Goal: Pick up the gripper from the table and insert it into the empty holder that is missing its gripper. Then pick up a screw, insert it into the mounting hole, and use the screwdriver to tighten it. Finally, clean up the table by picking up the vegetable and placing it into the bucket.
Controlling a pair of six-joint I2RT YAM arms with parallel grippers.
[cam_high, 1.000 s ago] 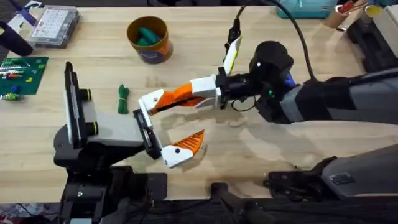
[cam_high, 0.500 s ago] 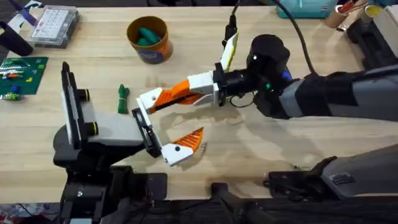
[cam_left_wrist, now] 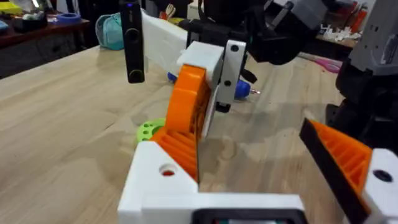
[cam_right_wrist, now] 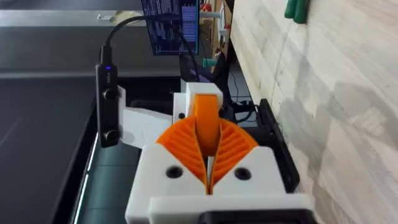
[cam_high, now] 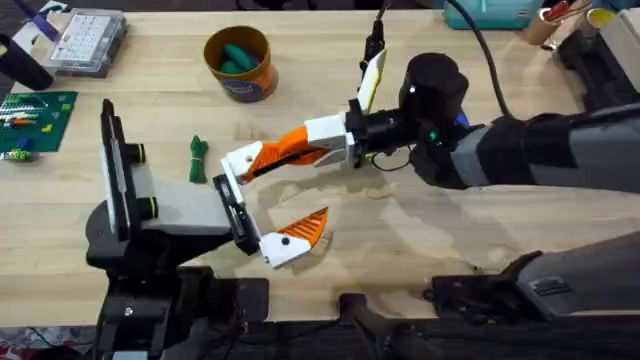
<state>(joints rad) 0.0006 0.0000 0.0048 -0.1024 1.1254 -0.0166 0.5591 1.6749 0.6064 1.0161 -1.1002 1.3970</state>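
Right gripper (cam_high: pixel 298 150) pinched the finger piece (cam_high: pixel 247 160), white base touching the holder's (cam_high: pixel 231 203) far end. Left gripper (cam_high: pixel 265 198) was spread wide, with one finger mounted. Best approach: keep the base square to the slot, push straight in, and release only once it is seated.

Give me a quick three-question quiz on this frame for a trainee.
1. True or false: the vegetable already lies in the bucket.
2. Short answer: which arm is holding the gripper up to the holder?
3. Which step is under way? A: inserting the gripper. B: tightening the screw. C: binning the vegetable.

Key:
1. False. It lies on the table, apart from the bucket.
2. The right arm. The right gripper is shut on the piece.
3. A.
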